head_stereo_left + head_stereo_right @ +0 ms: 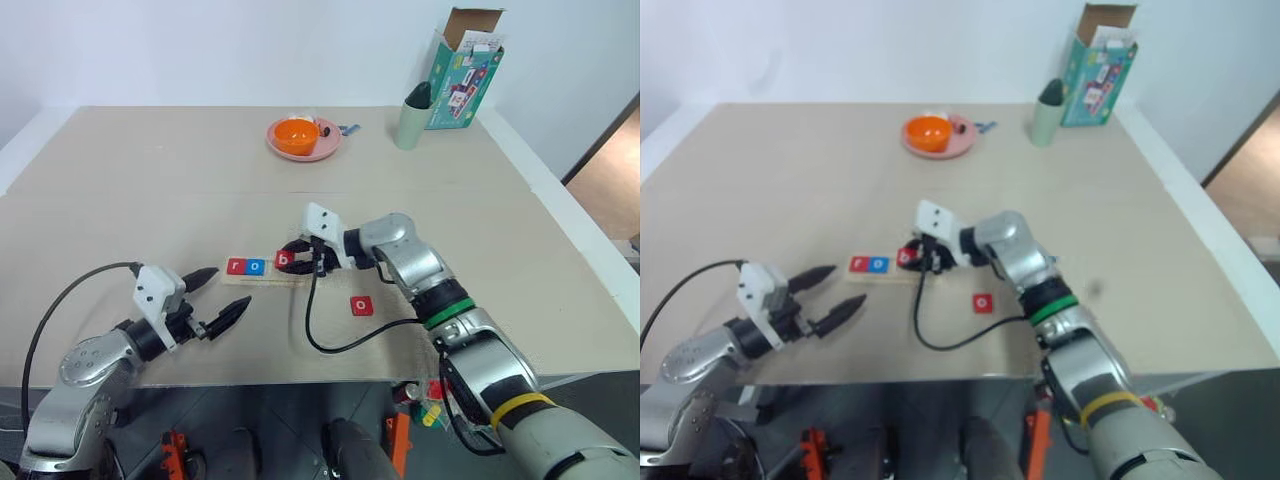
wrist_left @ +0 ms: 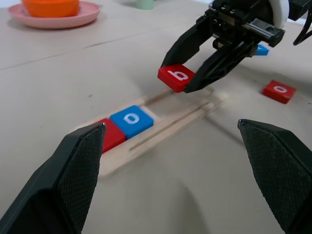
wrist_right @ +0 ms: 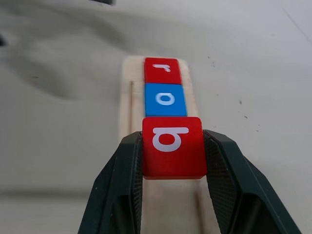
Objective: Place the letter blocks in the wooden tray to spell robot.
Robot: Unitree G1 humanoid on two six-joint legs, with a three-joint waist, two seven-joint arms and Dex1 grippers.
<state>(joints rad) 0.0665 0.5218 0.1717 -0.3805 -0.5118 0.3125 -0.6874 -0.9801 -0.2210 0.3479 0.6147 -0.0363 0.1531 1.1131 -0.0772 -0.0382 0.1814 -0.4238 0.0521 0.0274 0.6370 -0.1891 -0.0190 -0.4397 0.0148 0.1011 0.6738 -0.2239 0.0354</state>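
The wooden tray (image 1: 292,280) lies near the middle of the table. A red "r" block (image 1: 236,266) and a blue "o" block (image 1: 256,266) sit side by side at its left end. My right gripper (image 1: 291,260) is shut on a red "b" block (image 3: 172,146) and holds it just above the tray, next to the blue "o". A red "o" block (image 1: 362,306) lies loose on the table to the tray's right. A blue block (image 2: 262,49) peeks out behind the right gripper. My left gripper (image 1: 230,288) is open and empty, left of the tray and nearer the front.
A pink plate (image 1: 325,150) with an orange bowl (image 1: 296,135) stands at the back. To its right are a green cup (image 1: 410,122) and a teal box (image 1: 463,75). A black cable (image 1: 330,345) loops over the table by the front edge.
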